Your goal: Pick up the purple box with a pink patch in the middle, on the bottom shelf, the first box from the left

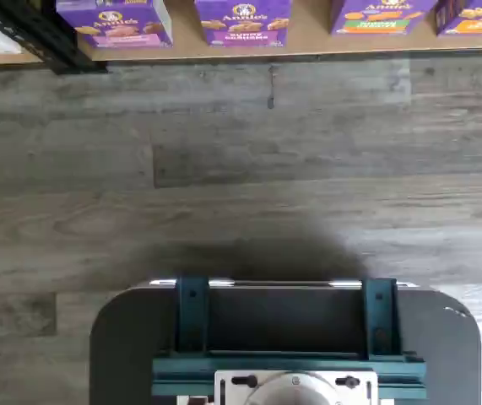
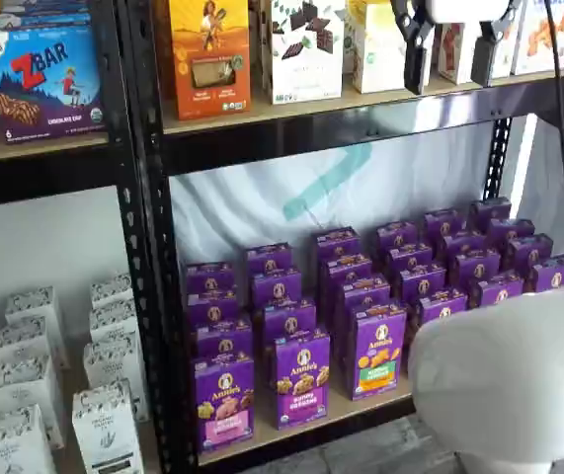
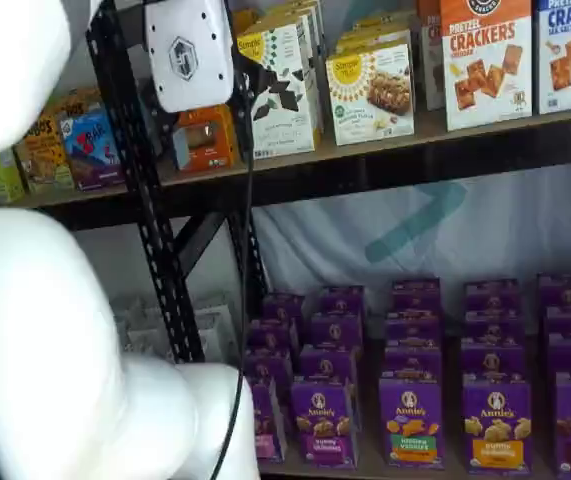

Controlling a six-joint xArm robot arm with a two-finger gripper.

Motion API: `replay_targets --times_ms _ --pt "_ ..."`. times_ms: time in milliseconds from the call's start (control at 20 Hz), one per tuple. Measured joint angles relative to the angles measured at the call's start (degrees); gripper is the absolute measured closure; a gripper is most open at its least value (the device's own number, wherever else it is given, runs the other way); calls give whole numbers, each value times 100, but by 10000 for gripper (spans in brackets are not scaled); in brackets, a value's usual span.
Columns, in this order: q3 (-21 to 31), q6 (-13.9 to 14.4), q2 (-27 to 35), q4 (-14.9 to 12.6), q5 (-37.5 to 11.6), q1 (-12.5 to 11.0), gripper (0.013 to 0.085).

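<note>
The purple box (image 2: 224,400) with a pink band stands upright at the front left of the bottom shelf (image 2: 311,423). It also shows in the wrist view (image 1: 116,21), and in a shelf view (image 3: 263,425) it is half hidden behind the white arm. My gripper (image 2: 451,54) hangs from the view's top edge at the upper shelf's height, far above and to the right of the box. Its two black fingers stand apart with a plain gap and hold nothing. Its white body (image 3: 190,50) shows in a shelf view.
Purple cartons with a darker purple band (image 2: 301,380) and a green band (image 2: 377,353) stand beside the box, with several rows behind. A black perforated upright (image 2: 148,296) stands left of it, and white cartons (image 2: 104,425) fill the neighbouring bay. A white arm link (image 2: 519,385) is in the foreground.
</note>
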Motion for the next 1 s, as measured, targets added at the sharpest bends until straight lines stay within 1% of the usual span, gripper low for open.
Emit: replay_targets --times_ms 200,500,600,750,950,1000 --pt "84 -60 -84 107 -167 -102 130" --pt "160 -12 -54 135 -290 -54 130" --pt "235 13 -37 211 -357 -56 130" --pt "354 141 -34 159 -481 104 130" --pt "667 387 -43 88 -794 387 130" --pt "741 415 -41 112 -856 408 130"
